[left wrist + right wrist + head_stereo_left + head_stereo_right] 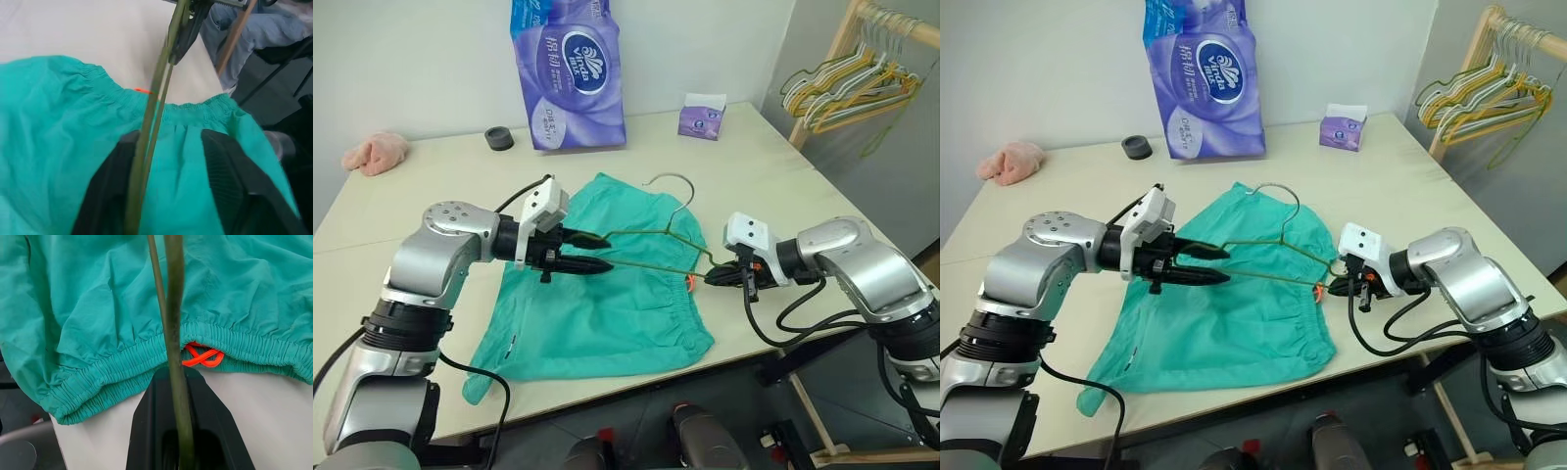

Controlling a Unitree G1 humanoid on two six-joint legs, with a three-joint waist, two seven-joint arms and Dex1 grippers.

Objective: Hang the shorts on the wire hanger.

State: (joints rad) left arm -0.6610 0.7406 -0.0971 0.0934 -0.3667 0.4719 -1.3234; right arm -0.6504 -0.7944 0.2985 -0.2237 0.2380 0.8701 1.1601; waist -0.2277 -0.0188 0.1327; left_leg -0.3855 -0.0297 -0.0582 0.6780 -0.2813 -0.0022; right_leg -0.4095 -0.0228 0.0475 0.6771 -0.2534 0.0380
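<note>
On pale bench [783, 166]: teal shorts [607, 294] spread flat, wire hanger [656, 240] held above them. Right end effector [717, 277] clenched on its corner; left end effector [592, 252] spread apart, wire between fingers.

You're facing a pale beige counter [754, 157] pushed against a plain white wall [431, 59]; to your right, a wooden clothes rack [862, 39] stands on grey floor [901, 196].

One pair of shorts [607, 294], one wire hanger [651, 240] in the grippers and more on the rack, one tissue box [702, 117], one paper-roll pack [570, 73].
</note>
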